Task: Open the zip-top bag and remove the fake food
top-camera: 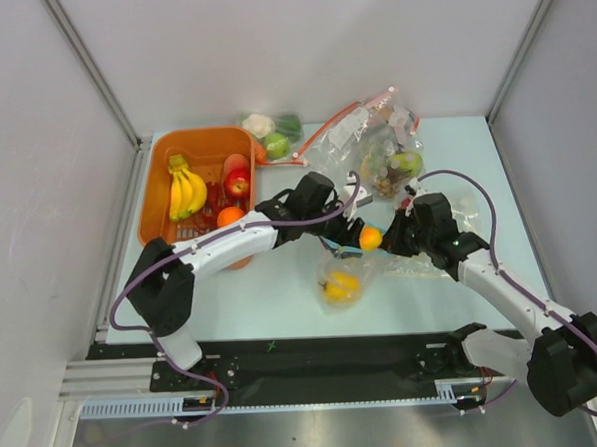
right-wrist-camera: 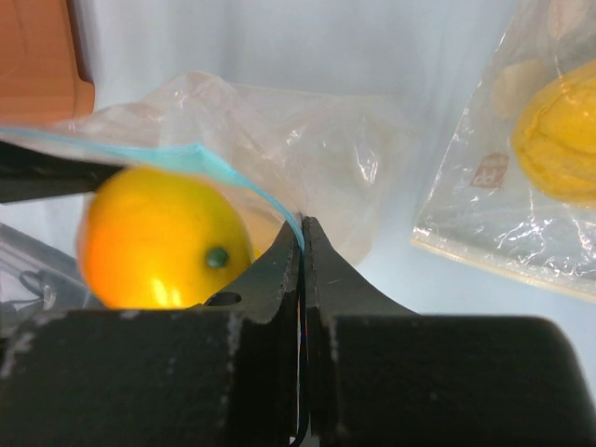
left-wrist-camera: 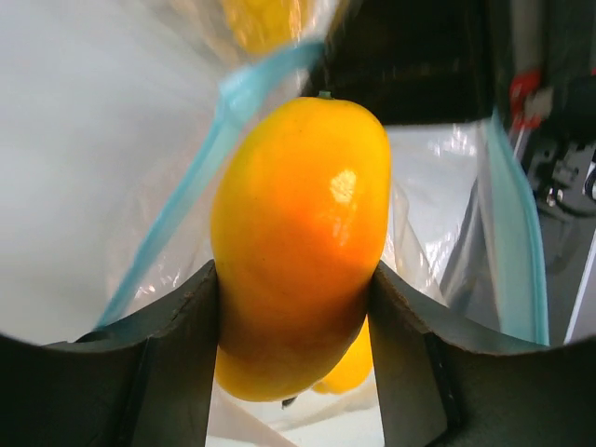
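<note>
The clear zip-top bag (top-camera: 353,273) with a teal-blue zip strip (left-wrist-camera: 177,223) hangs open at mid-table, with yellow fruit (top-camera: 341,286) still in its bottom. My left gripper (top-camera: 362,236) is shut on a yellow-orange mango-like piece (left-wrist-camera: 298,242) and holds it at the bag's mouth. It also shows in the right wrist view (right-wrist-camera: 163,237). My right gripper (right-wrist-camera: 303,228) is shut on the bag's teal rim (right-wrist-camera: 279,209) and holds it up. A banana bunch (top-camera: 185,187) and an orange (top-camera: 229,216) lie in the orange basket (top-camera: 158,187).
The basket at the back left also holds a red apple (top-camera: 237,183). A bag with a red zip strip (top-camera: 374,139) holding a green apple and grapes lies at the back right. A small bag of vegetables (top-camera: 272,131) lies by the back wall.
</note>
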